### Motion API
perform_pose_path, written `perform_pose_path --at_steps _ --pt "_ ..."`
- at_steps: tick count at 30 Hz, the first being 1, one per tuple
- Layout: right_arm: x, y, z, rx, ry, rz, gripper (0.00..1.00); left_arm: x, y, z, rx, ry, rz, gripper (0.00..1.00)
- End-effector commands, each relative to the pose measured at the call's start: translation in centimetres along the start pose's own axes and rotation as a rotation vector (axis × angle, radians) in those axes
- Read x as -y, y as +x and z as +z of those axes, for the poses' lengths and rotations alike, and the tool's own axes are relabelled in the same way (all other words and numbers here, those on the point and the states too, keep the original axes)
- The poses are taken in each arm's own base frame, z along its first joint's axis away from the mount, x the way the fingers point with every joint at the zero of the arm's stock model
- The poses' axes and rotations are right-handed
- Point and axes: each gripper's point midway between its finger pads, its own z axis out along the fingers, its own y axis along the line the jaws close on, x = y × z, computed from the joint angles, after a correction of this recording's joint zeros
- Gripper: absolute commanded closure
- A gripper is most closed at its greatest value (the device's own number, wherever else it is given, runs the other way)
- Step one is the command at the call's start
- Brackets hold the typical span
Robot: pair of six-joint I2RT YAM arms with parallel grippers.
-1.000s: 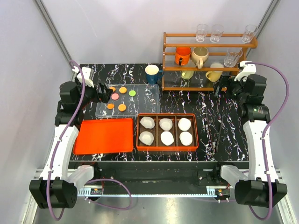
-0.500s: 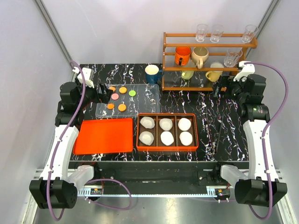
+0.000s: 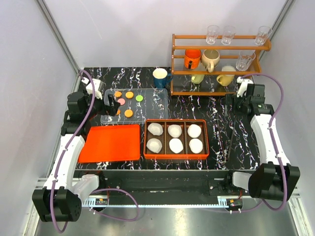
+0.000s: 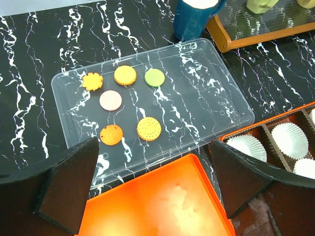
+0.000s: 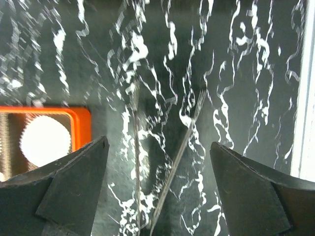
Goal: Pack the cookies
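The cookies lie on a clear tray (image 4: 206,93): a flower-shaped orange one (image 4: 92,81), a round orange one (image 4: 125,75), a green one (image 4: 154,77), a pink one (image 4: 110,100) and two more orange ones (image 4: 111,134) (image 4: 148,128). In the top view the cookies (image 3: 129,103) sit at the back left. My left gripper (image 3: 110,102) (image 4: 153,146) hangs open at the tray's left edge, empty. My right gripper (image 3: 235,104) (image 5: 159,142) is open and empty above thin metal tongs (image 5: 172,157) on the table.
An orange box (image 3: 175,121) with white paper liners (image 3: 175,145) stands mid-table, its flat orange lid (image 3: 109,142) to the left. A blue mug (image 3: 160,77) and a wooden rack (image 3: 219,64) of cups and glasses stand at the back. The tongs (image 3: 229,137) lie right of the box.
The left gripper has moved in towards the cookie tray. The right arm has come lower and now points down over the tongs.
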Motion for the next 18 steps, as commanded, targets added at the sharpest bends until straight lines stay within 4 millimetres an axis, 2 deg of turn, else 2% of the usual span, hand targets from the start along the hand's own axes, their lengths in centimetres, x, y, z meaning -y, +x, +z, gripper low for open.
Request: perform_pose_path --at_steps 1,3,6,11,13,18 --pt "1.7 4.4 1.3 -0.142 0.079 -0.072 0.09 -0.1 -0.7 0.1 0.041 0.01 0.048 0.01" --pt "2.6 6.4 2.2 -0.203 0.119 -0.104 0.11 -0.1 -0.2 0.2 0.029 0.01 0.052 0.01" --pt "2.8 8.6 3.3 -0.259 0.121 -0.127 0.14 -0.3 0.1 0.3 0.024 0.006 0.056 0.01" --pt "3.5 10.9 5.1 -0.343 0.134 -0.14 0.18 -0.3 0.2 0.4 0.024 0.004 0.05 0.01" --pt "3.7 12.0 5.7 -0.379 0.119 -0.131 0.21 -0.2 0.2 0.4 0.025 0.01 0.049 0.01" --pt "3.7 13.3 7.2 -0.427 0.087 -0.12 0.32 -0.2 0.3 0.2 0.031 0.005 0.056 0.01"
